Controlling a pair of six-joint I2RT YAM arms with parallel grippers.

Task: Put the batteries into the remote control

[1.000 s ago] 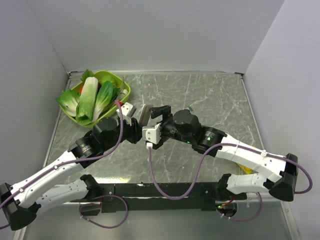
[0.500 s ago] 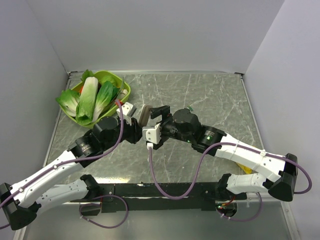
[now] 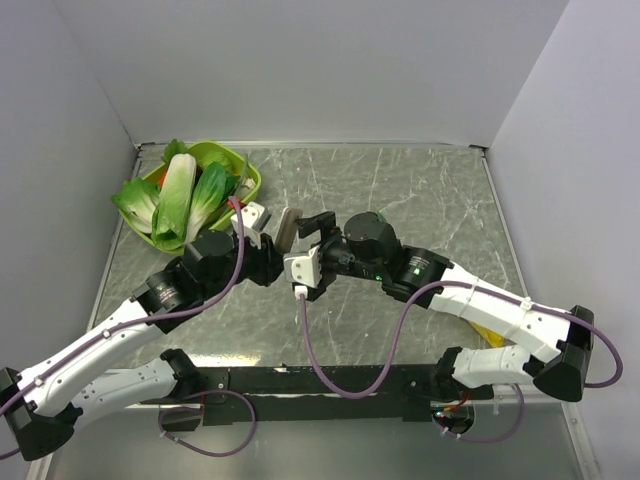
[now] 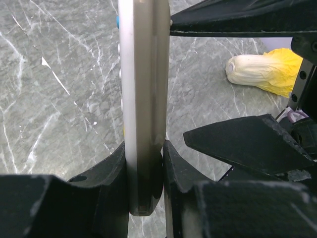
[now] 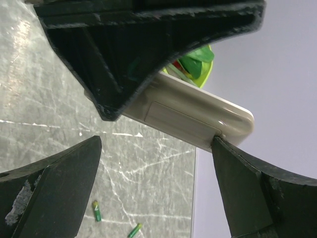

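Your left gripper pinches the remote control near one end. Your right gripper stands spread wide beside its other end. Both batteries lie on the table.

I'm holding the remote control above the marble surface, with both arms meeting mid-scene.
My left hand is gripping its lower end with the grey-brown side showing, and my right hand is hovering just beside it, jaws spread wide. A green bowl of leafy vegetables is sitting at the back-left corner.
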